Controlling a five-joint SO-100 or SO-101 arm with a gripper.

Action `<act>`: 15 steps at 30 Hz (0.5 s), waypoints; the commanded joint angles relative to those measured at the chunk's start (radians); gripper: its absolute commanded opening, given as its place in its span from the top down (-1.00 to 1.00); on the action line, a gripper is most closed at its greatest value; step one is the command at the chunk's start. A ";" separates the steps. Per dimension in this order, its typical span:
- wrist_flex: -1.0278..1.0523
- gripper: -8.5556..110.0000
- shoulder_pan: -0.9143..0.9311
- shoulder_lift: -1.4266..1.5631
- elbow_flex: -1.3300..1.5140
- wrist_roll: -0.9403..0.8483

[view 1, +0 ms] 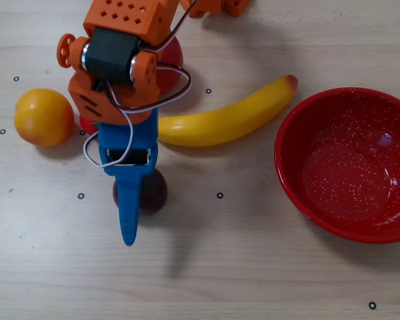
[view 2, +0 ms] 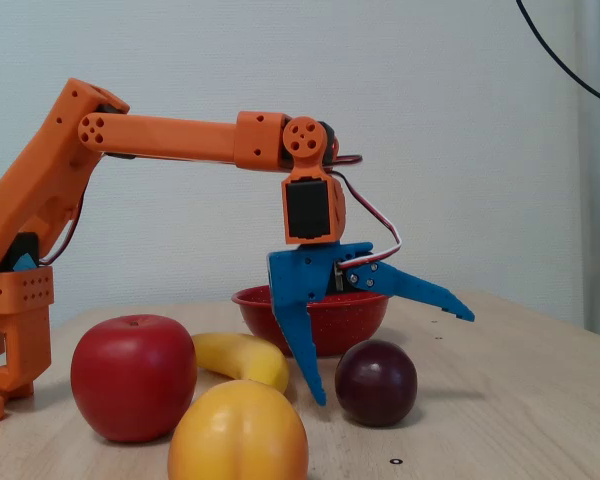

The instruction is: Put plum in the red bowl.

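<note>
While the blue gripper, jaws spread wide, half hides the glossy round plum from overhead, the speckled red bowl, rim cropped, sits at plum's three o'clock.

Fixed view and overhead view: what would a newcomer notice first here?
First, the orange arm with its blue pincer spread wide open above the dark plum at the table's middle. Next, the big red bowl at the right edge of the overhead view, empty.
</note>
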 commanded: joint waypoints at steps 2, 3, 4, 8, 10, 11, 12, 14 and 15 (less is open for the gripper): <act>-0.015 -0.23 0.043 0.023 -0.118 0.003; -0.018 -0.23 0.046 0.012 -0.129 0.000; -0.021 -0.23 0.049 0.003 -0.137 0.000; -0.026 -0.23 0.061 -0.028 -0.170 -0.002; -0.028 -0.23 0.066 -0.041 -0.178 -0.002; -0.029 -0.23 0.066 -0.048 -0.181 -0.002; -0.032 -0.23 0.067 -0.052 -0.183 -0.002; -0.037 -0.23 0.069 -0.061 -0.187 -0.002; -0.038 -0.23 0.069 -0.066 -0.190 -0.003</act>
